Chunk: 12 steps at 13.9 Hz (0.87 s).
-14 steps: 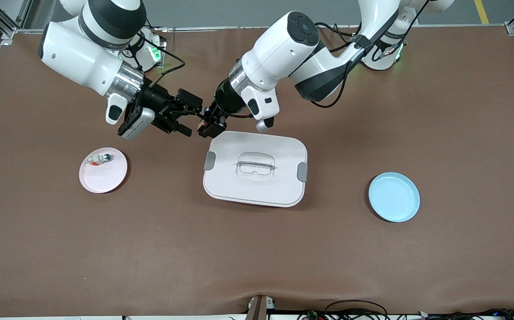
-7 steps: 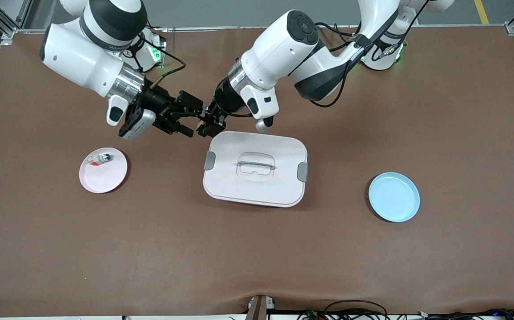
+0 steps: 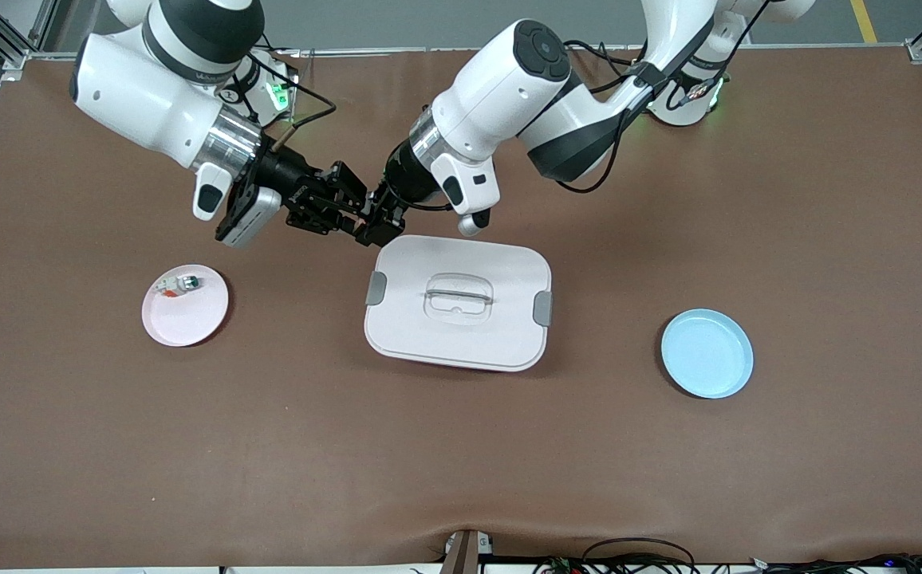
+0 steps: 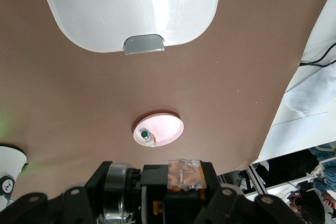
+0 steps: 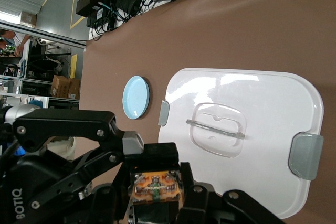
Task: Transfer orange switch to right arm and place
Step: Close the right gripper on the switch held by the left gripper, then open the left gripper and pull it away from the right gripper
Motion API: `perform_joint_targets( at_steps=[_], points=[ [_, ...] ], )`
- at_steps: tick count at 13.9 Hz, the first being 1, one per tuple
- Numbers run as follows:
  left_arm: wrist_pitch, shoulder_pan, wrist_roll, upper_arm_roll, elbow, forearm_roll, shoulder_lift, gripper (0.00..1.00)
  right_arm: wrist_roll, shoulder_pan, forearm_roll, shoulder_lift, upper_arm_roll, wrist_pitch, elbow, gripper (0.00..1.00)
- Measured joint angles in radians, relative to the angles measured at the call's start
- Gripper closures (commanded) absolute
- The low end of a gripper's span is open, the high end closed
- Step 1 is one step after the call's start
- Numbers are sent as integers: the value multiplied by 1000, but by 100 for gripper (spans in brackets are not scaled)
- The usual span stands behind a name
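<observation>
Count on the table: two plates, one pink plate (image 3: 185,315) and one blue plate (image 3: 707,353); one white lidded box (image 3: 458,302); one small white-green part (image 3: 178,285) on the pink plate; one orange switch (image 5: 155,188); two grippers.

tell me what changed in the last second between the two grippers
The right gripper moved in toward the left gripper and shut on the orange switch, which the left gripper still holds, so both now grip it above the table beside the white box. The left arm barely moved. The box, the pink plate with its small part and the blue plate stayed put.
</observation>
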<state>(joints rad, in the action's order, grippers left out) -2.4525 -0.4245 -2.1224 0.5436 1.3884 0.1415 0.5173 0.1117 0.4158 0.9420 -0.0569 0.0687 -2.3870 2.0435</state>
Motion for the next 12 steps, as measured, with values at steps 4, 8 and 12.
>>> perform_joint_targets(
  at_steps=[4, 8, 12],
  points=[
    [0, 0, 0, 0, 0, 0, 0, 66, 0, 0, 0, 0, 0, 0, 0, 100],
    [0, -3, 0, 4, 0, -64, 0, 0, 0, 2, 1, 2, 0, -2, 0, 100],
    [0, -7, -1, 4, -6, -86, -2, 0, 5, 9, 0, 19, 1, -2, 1, 100]
  ],
)
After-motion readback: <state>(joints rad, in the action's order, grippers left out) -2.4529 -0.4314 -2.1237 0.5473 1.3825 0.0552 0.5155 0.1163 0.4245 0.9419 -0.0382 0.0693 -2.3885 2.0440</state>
